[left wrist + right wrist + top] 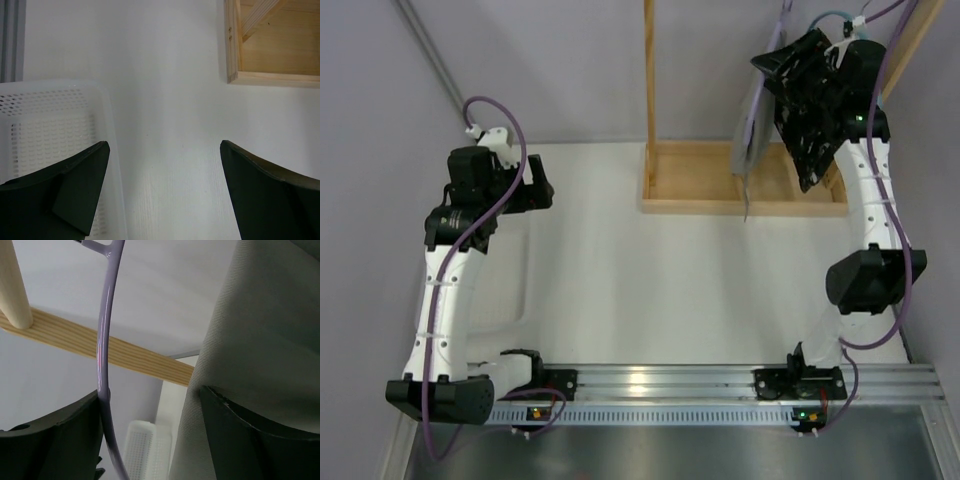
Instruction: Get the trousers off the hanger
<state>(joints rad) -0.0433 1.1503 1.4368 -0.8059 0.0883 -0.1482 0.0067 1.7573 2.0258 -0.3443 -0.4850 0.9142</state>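
Note:
The grey trousers (752, 130) hang from the wooden rack at the back right. In the right wrist view their ribbed cloth (260, 340) fills the right side. The hanger's thin lilac arm (105, 340) curves down on the left. My right gripper (150, 390) is raised at the hanger, seen from above as (790, 90). Its jaws stand apart: the hanger arm lies against the left finger (60, 440) and the cloth against the right finger (260, 440). My left gripper (164, 144) hovers open over the table with nothing in it, at the left (535, 190).
The wooden rack has a tray-like base (720, 205) and an upright post (649, 80); its corner (270, 50) shows in the left wrist view. A white perforated basket (55, 100) sits under the left arm. Grey walls close in on both sides.

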